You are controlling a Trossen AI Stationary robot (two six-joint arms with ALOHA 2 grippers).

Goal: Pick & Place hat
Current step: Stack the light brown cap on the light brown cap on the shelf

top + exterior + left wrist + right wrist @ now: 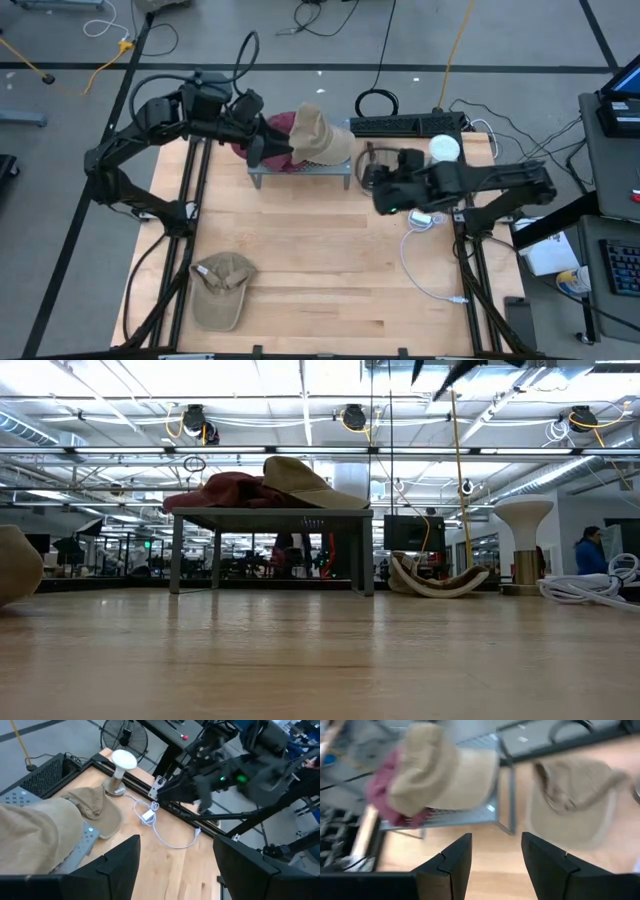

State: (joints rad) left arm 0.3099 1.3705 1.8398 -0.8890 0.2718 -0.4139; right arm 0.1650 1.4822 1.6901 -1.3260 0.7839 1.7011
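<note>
A tan hat lies on top of a maroon hat on a small grey metal rack. Another tan hat lies on the table just right of the rack. A tan cap rests on the table's near left part. My left gripper is open above the rack's left end, beside the stacked hats. My right gripper is open, right of the rack, pointing at it.
A white mushroom-shaped lamp stands at the far right, with a long black mesh-faced box at the table's back edge, right of the rack. A white cable trails over the right side of the table. Bare wood lies in the middle.
</note>
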